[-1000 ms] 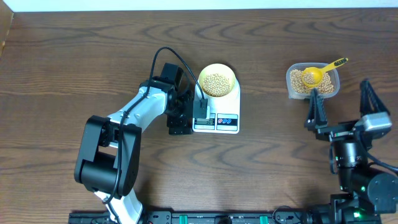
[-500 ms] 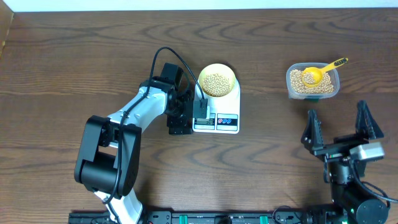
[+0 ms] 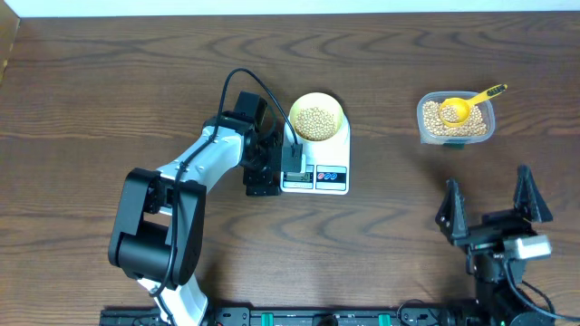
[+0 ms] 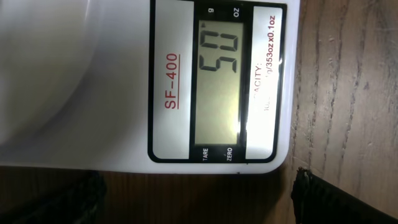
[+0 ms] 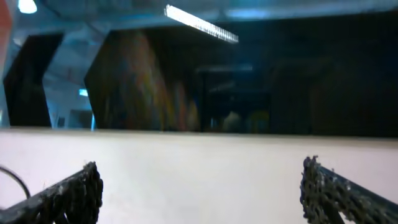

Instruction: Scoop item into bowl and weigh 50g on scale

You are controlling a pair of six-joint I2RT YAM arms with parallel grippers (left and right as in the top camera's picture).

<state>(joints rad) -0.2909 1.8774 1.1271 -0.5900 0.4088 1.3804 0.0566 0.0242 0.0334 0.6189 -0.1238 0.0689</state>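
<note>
a: what's nearest the robot's side?
b: black rail [image 3: 299,319] w/ green bits along the near edge. just past it the right tool [image 3: 488,177], jaws spread wide, nothing btwn them, over bare table [image 3: 408,244], well apart from the other things.
a: and the left one?
b: left arm [image 3: 172,208] reaches diagonally to mid-table. left tool [image 3: 265,172] sits just beside the left edge of the scale [image 3: 331,178], jaws also wide apart, holding nothing. its wrist cam looks down on the display [image 4: 217,93], which reads 50.
a: anything in the way?
b: a black cable [image 3: 258,83] loops off the left arm and drops past the left rim of the bowl [image 3: 340,113] toward the tool, crossing that side of the scale from overhead. tool body crowds the scale's left edge; can't tell if touching.
a: where's the task stuff?
b: scale mid-table, bowl on its far half, beans [image 3: 315,122] covering the bowl's floor. off to the right, about as far back, a clear tub [image 3: 423,119] w/ more beans. yellow scoop [image 3: 478,97] rests in it, cup partly full, handle poking out over the far-right corner.
a: counts?
b: 2 arms, 2 tools, 1 scale, 1 bowl, 1 tub, 1 scoop. beans too many to count.
a: surface, room?
b: dark brown wood-grain table, white strip [image 3: 272,7] along the far edge. right wrist cam is blurry: pale band low, dark room above, one long ceiling light [image 5: 202,25].
</note>
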